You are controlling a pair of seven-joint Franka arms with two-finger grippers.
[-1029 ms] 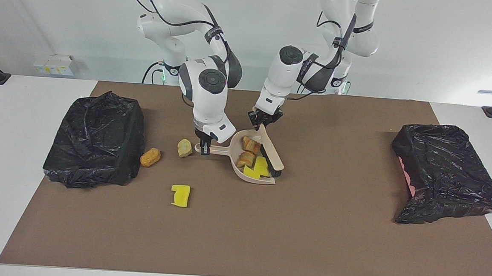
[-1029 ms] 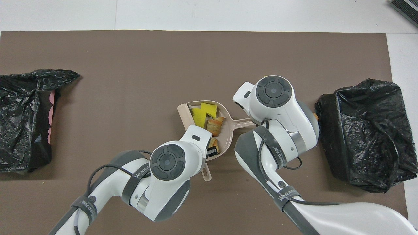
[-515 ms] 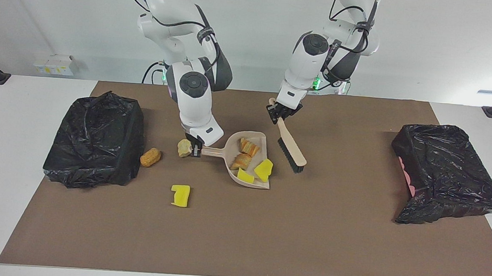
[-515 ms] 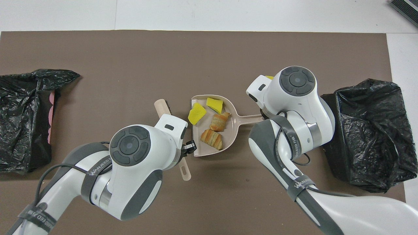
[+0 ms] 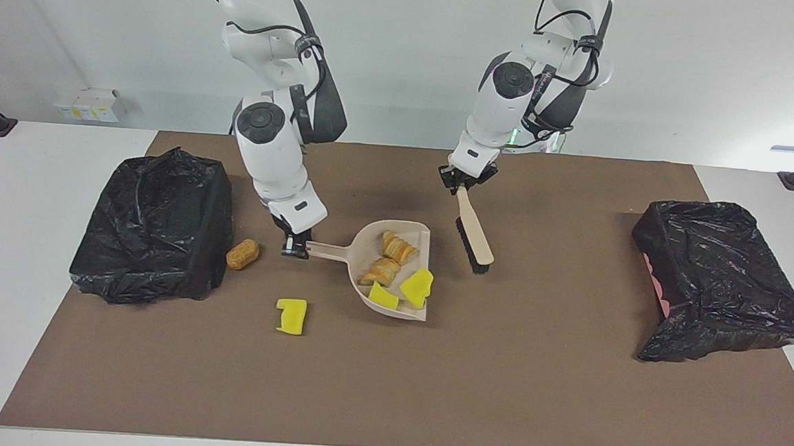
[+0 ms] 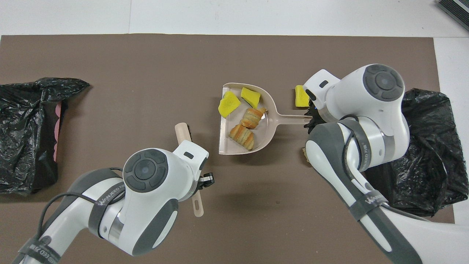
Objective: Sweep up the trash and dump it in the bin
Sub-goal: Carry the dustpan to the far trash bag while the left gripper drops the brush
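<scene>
From overhead, the right arm (image 6: 366, 146) hides the orange-tan lump (image 5: 242, 253) and part of the black bin (image 6: 425, 154) at its end of the desk, while the other bin (image 6: 25, 135) is cut off at the picture's edge.

One high camera faces the robots across the table; another looks steeply down, perhaps closer; both share the dustpan (image 5: 394, 268) (image 6: 269, 121).

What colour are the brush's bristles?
Black, under a beige back; the brush shows best in the facing view.
</scene>
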